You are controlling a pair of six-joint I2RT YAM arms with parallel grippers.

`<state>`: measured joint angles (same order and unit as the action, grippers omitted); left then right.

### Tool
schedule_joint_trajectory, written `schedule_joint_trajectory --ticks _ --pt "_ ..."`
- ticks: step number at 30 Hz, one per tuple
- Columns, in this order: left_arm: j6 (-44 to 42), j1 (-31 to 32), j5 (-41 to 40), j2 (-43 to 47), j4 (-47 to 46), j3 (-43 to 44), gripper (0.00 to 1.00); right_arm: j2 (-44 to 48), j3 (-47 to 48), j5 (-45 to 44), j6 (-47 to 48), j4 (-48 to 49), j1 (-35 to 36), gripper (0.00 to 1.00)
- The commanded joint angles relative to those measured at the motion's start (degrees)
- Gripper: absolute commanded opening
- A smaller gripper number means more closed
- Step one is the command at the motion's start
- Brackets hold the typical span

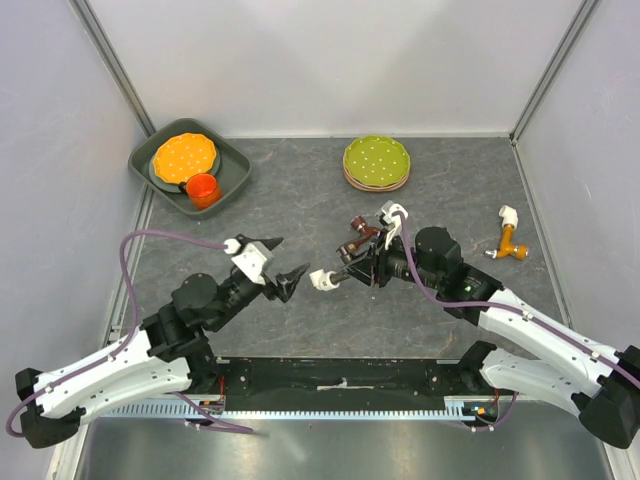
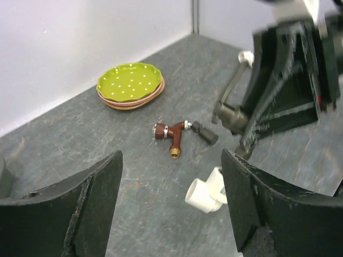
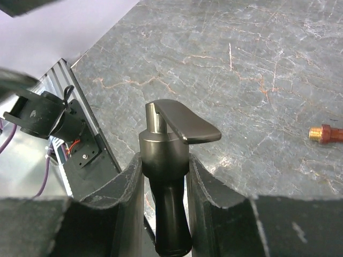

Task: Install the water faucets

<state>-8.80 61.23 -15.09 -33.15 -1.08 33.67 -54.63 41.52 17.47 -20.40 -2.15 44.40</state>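
My right claw [image 3: 163, 179] is clamped on the dark grey tap [image 3: 165, 155]. Both fingers press the round body below the collar. The flat lever stands clear above them, pointing right in the wrist view. The grip looks square and the tap sits upright between the fingers.

My left claw [image 1: 285, 262] is spread wide and holds nothing. It faces the right claw across the middle of the table [image 1: 300, 200], tips close together.

Between the two claws sits the white elbow [image 2: 206, 193], just beside the right claw's tip. It is fitted on the end of the grey tap's spout, held clear of the table.

The reddish-brown tap [image 2: 174, 136] lies on its side just beyond, towards the far edge. The green dotted plates [image 1: 376, 162] are stacked further back.

Handling assessment:
- I judge only the white elbow to be light, rigid plastic.
- The grey tap's smooth round body may twist under load, so the hold belongs on the body, never on the thin lever.
- The white elbow should be taken across its thicker barrel, leaving its open end free for mating.
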Motion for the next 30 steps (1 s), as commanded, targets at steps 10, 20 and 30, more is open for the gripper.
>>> schedule_joint_trajectory --ticks 10,20,30 --pt "45.9 -12.1 -7.5 -10.5 16.6 10.3 0.94 4.0 -12.7 -1.1 -4.3 32.2 0.1 0.00" --pt "52.5 -19.7 7.0 -19.8 15.6 12.7 0.92 1.2 -17.5 -3.0 -7.4 44.8 0.1 0.00" --pt "53.9 -20.2 13.2 -23.7 16.2 12.8 0.82 -1.1 -19.6 -5.0 -8.5 50.0 0.2 0.00"
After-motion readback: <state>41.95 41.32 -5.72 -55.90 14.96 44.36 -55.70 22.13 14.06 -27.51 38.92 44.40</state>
